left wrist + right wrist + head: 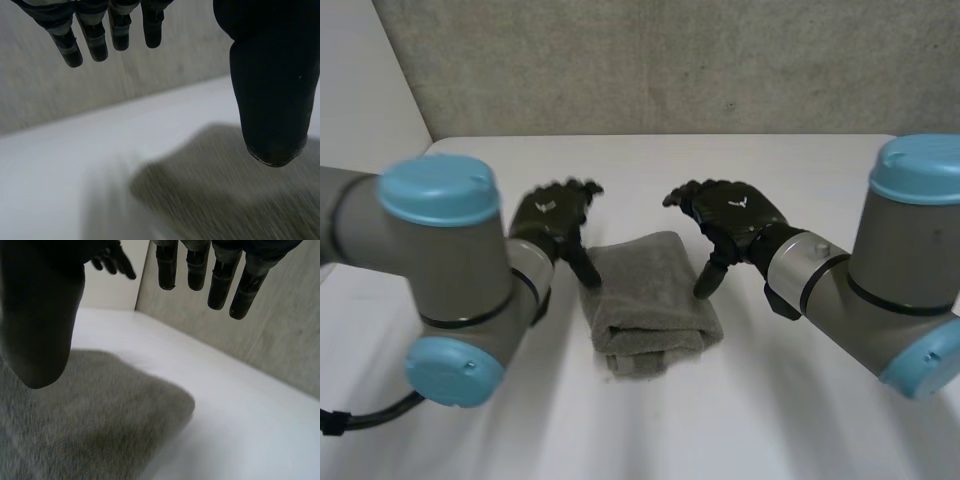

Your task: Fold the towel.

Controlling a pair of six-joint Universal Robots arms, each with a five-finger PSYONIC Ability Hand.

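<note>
A grey towel [648, 300] lies folded into a thick narrow stack in the middle of the white table [800, 170]. My left hand [552, 215] hovers by the towel's far left corner, fingers relaxed and apart from the thumb, holding nothing. My right hand [732, 215] hangs open over the towel's right edge, thumb pointing down near the cloth. In the left wrist view the towel [225, 195] lies below the thumb of my left hand [272, 80]. In the right wrist view a towel [100, 425] corner sits under my right hand [40, 315], and the left hand [114, 260] shows beyond it.
A grey wall [650, 60] stands behind the table's far edge. Bare white tabletop lies in front of the towel and on both sides of it.
</note>
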